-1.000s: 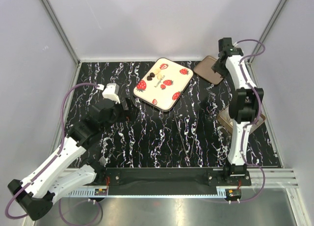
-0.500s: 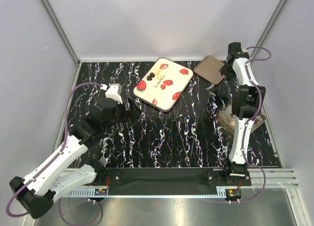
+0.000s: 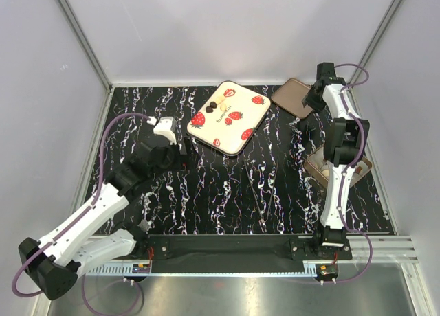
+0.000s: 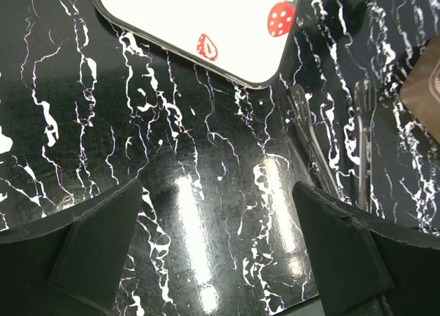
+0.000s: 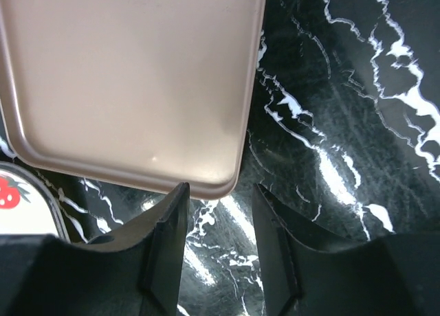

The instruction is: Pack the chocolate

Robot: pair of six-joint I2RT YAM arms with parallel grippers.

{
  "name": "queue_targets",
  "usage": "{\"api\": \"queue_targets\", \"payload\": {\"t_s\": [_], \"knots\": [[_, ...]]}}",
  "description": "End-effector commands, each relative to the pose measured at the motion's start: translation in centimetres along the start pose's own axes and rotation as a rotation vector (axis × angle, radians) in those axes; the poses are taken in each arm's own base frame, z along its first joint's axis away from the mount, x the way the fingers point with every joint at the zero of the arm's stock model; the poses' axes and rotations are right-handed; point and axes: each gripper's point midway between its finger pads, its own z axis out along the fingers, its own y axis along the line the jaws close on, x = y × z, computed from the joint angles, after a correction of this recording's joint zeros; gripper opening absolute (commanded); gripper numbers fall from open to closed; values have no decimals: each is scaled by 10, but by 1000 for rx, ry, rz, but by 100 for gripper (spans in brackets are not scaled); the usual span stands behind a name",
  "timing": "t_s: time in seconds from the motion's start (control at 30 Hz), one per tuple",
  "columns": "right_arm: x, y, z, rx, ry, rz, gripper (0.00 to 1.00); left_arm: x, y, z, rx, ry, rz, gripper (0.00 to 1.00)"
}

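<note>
Right claw (image 5: pixel 220 192), fingers narrowly parted and empty, hovers at the brown lid (image 5: pixel 130 82) corner; I would slide its rim squarely between them before closing. Left claw (image 4: pixel 216 189) is spread wide. Chocolate (image 3: pixel 218 107) sits on the strawberry tray (image 3: pixel 231 130).

Marbled table (image 3: pixel 227 192): tray (image 3: pixel 253 117), lid (image 3: pixel 292 97) (2 utensils (image 4: pixel 313 148))
</note>
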Motion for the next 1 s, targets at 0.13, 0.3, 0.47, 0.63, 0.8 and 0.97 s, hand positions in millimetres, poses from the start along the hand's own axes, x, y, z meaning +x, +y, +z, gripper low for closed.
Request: {"api": "queue_targets", "payload": {"t_s": [0.13, 0.3, 0.47, 0.63, 0.8, 0.97], "knots": [[-7, -2, 17, 55, -9, 4, 51, -27, -15, 4, 35, -62, 3, 99], [-1, -6, 30, 77, 2, 24, 51, -28, -12, 3, 26, -73, 17, 99], [5, -9, 41, 92, 11, 35, 49, -31, -11, 4, 11, -85, 14, 99], [14, -20, 48, 149, 32, 45, 42, -34, -16, 6, 22, -72, 15, 99], [17, -25, 51, 151, 73, 52, 21, -50, -27, -3, 60, -97, 4, 99], [2, -10, 35, 68, 46, 37, 0, -66, -26, -10, 32, -135, -15, 99]]}}
